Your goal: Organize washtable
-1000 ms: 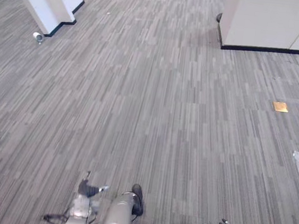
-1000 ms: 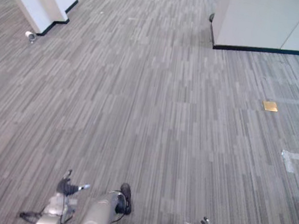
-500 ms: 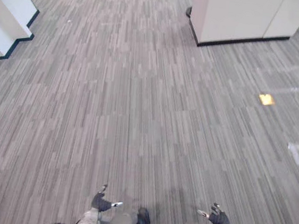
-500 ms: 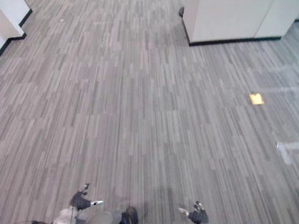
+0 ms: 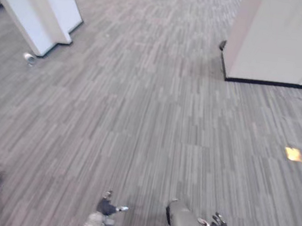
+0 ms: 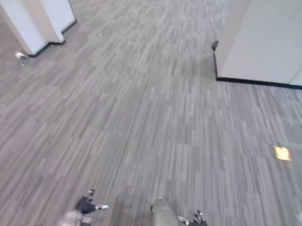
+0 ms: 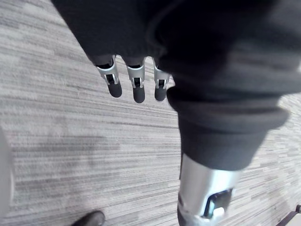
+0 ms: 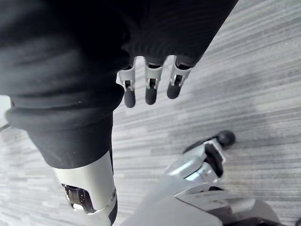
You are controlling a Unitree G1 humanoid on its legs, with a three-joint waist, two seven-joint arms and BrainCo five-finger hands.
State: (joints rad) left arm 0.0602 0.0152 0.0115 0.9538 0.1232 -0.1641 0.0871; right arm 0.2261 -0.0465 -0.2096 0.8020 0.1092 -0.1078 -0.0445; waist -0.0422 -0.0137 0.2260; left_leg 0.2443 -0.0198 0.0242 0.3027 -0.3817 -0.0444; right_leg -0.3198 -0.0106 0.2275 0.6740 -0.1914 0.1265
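Grey carpet (image 5: 150, 118) in thin, streaky strips covers the whole floor. In the upper left of the frame stands a white column (image 5: 43, 4), and a small round object (image 5: 30, 57) lies on the carpet just beside its foot. In the upper right is a white cabinet (image 5: 283, 40) with a black strip along its bottom edge and a dark caster (image 5: 222, 44) at its near corner. At the right edge, a small yellow square plate (image 5: 293, 154) sits in the carpet, well apart from the cabinet.
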